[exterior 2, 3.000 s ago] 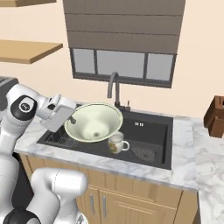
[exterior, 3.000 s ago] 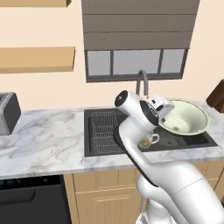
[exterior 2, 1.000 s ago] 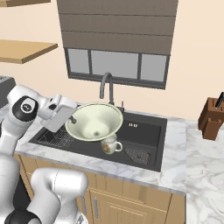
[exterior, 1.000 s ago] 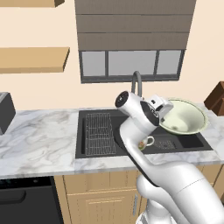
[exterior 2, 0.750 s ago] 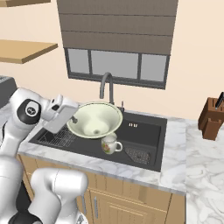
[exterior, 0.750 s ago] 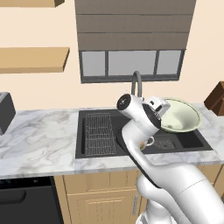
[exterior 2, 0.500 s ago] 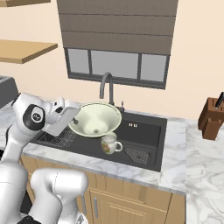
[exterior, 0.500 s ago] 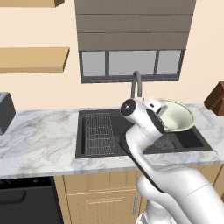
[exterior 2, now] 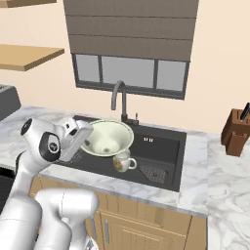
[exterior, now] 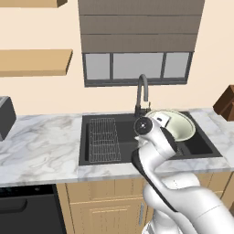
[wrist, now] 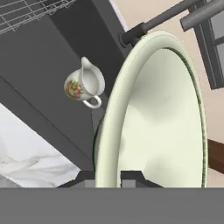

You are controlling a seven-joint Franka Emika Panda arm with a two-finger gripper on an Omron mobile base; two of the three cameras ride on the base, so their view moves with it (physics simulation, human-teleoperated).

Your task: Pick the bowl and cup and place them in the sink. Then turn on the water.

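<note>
My gripper [exterior 2: 86, 137] [exterior: 165, 124] [wrist: 112, 178] is shut on the near rim of the bowl [exterior 2: 107, 136] [exterior: 177, 126] [wrist: 162, 113]. The bowl is wide, pale cream-green and glossy inside. It hangs tilted above the black sink [exterior 2: 163, 149] [exterior: 123, 132] [wrist: 39, 65], just in front of the dark gooseneck faucet [exterior 2: 117, 97] [exterior: 141, 93] [wrist: 162, 19]. No water runs. The small green cup is out of view.
A cream handled jug [exterior 2: 123, 162] [wrist: 84, 86] stands in the basin under the bowl. A wire rack [exterior: 103, 139] [wrist: 26, 8] lies in the sink's left half. A brown knife block [exterior 2: 235, 132] stands on the right counter and a dark appliance [exterior: 4, 116] on the left.
Three seconds ago the views sat further left, so the base has moved. Over the last second the arm has drawn in and carried the bowl a little left, over the basin.
</note>
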